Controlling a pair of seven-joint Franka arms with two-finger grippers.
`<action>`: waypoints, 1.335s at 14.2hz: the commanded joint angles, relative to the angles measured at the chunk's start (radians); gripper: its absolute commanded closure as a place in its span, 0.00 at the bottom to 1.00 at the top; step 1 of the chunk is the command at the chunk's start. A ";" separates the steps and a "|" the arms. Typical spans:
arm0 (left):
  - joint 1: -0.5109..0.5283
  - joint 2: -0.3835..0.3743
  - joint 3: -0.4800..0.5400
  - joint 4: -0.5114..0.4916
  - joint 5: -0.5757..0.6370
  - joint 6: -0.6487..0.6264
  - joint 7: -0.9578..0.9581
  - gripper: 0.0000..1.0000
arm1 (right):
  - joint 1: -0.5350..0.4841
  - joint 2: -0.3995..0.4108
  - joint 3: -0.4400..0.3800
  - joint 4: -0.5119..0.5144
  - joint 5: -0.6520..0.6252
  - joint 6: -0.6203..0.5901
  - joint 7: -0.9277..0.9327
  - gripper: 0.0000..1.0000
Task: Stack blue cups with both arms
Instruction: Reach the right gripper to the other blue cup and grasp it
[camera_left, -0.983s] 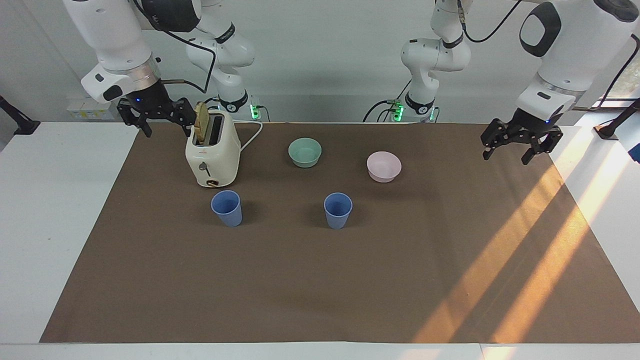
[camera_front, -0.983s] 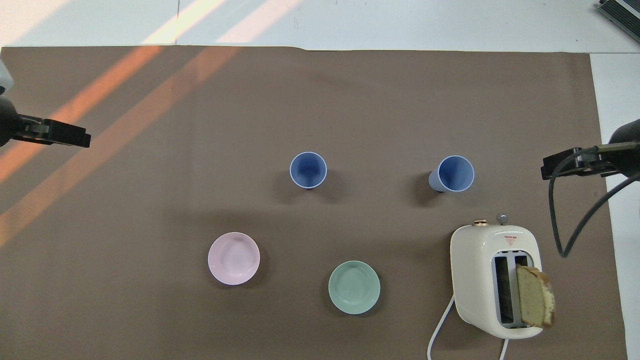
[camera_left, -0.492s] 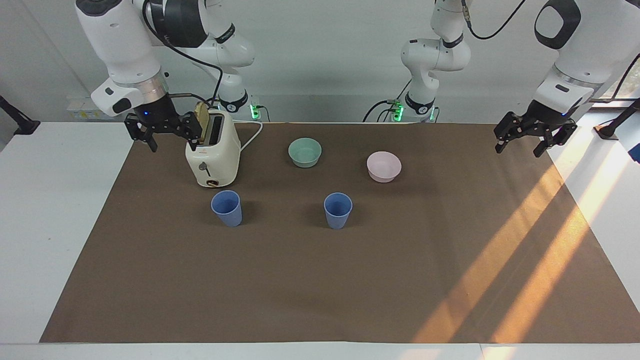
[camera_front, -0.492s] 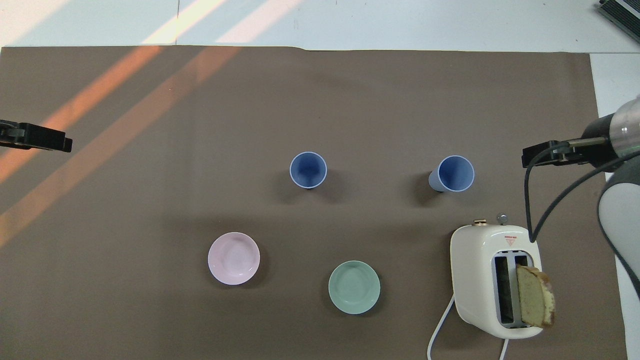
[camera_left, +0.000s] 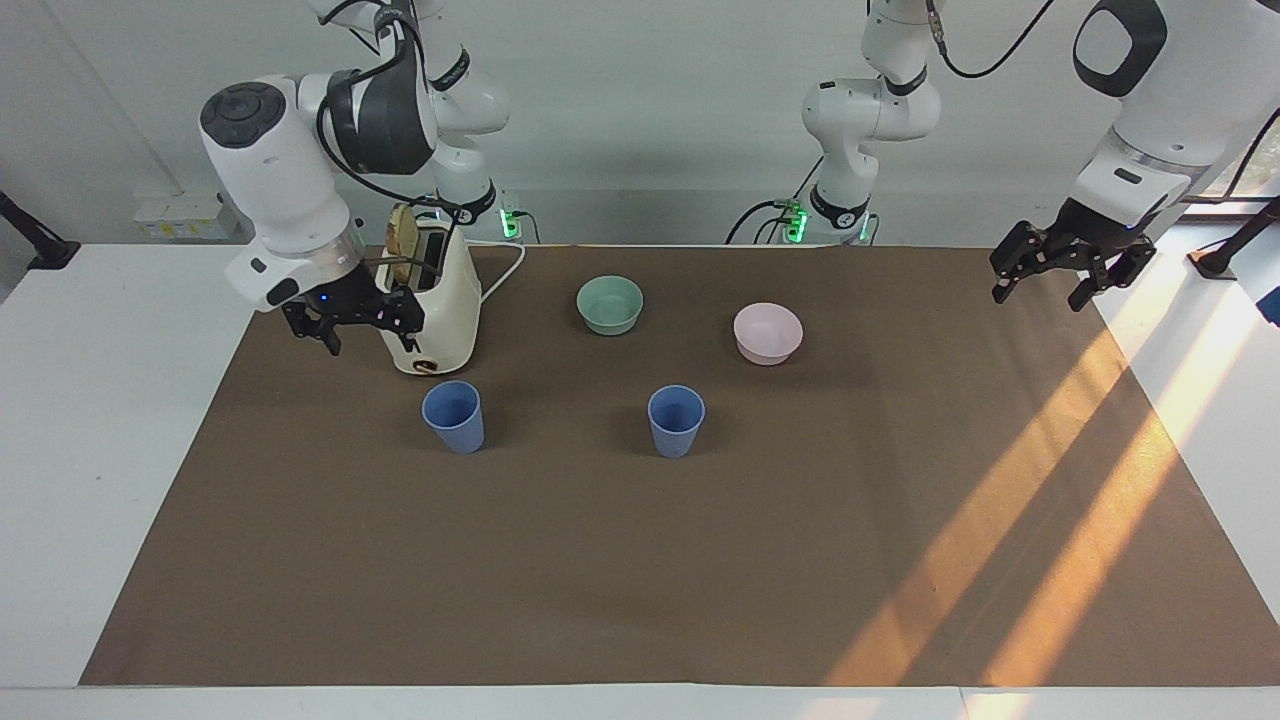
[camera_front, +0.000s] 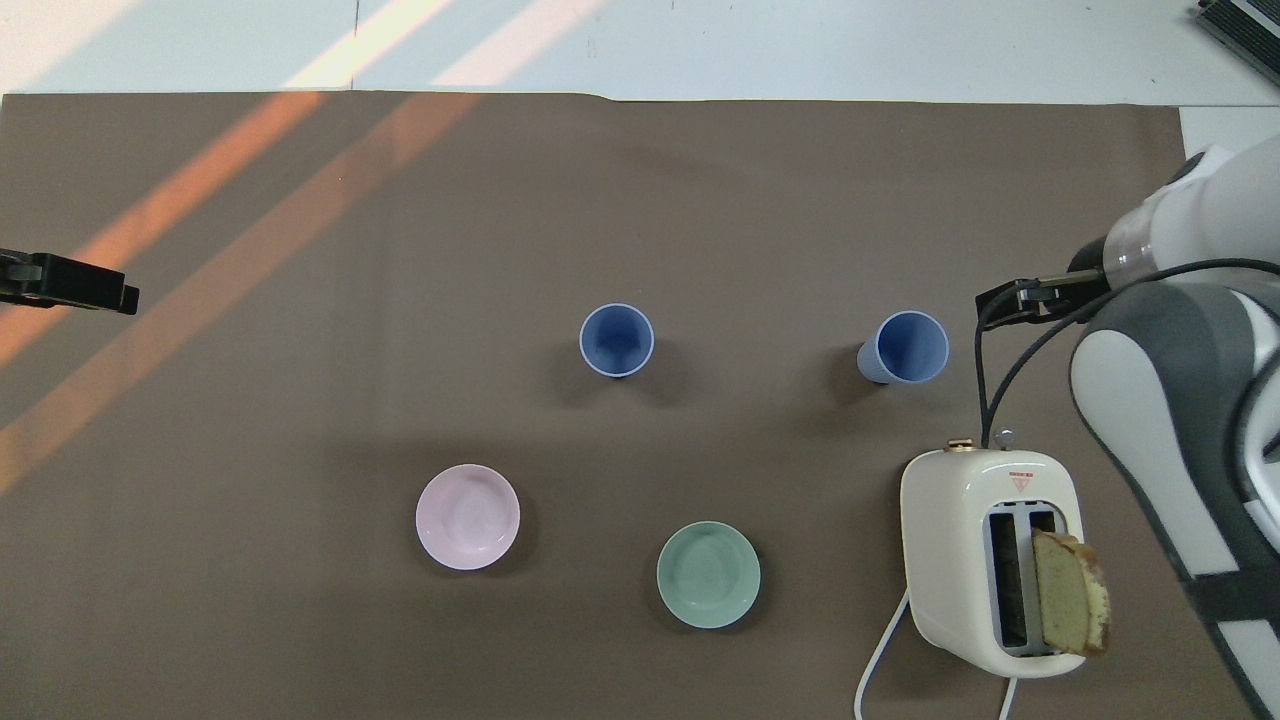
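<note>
1. Right gripper (camera_left: 352, 321) hangs with its fingers apart and empty, up in the air beside the toaster (camera_left: 430, 305), toward the right arm's end of the table; it has come down and moved toward the cups since a second ago, when it was higher and well above the toaster's top.
2. Left gripper (camera_left: 1068, 272) is also spread open and holds nothing, over the mat's edge at the left arm's end; it has drawn back and up a little from where it was a second ago, and the left arm waits there.
3. Both blue cups stand upright and apart on the brown mat (camera_left: 640, 560), unmoved: one cup (camera_left: 454, 416) just beside the toaster and farther from the robots than it, the other cup (camera_left: 676, 420) near the table's middle.
4. On the toaster's top a small red triangular mark (camera_front: 1020, 481) shows; its writing is too small to read.
5. Both cups look empty. The green bowl (camera_left: 610, 303) and the pink bowl (camera_left: 768, 332), nearer to the robots than the cups, are empty as well.
6. A slice of bread (camera_front: 1070, 592) stands in one slot of the toaster; the other slot is empty.
</note>
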 joint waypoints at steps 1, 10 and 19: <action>0.016 -0.009 -0.020 0.016 0.025 -0.047 -0.010 0.00 | 0.019 0.028 0.004 -0.024 0.015 0.065 0.025 0.00; 0.023 -0.036 -0.034 -0.007 0.025 -0.064 -0.010 0.00 | 0.020 0.142 0.002 -0.099 0.009 0.166 0.013 0.00; 0.026 -0.046 -0.034 -0.007 0.026 -0.069 -0.007 0.00 | 0.036 0.186 0.004 -0.145 -0.005 0.252 -0.053 1.00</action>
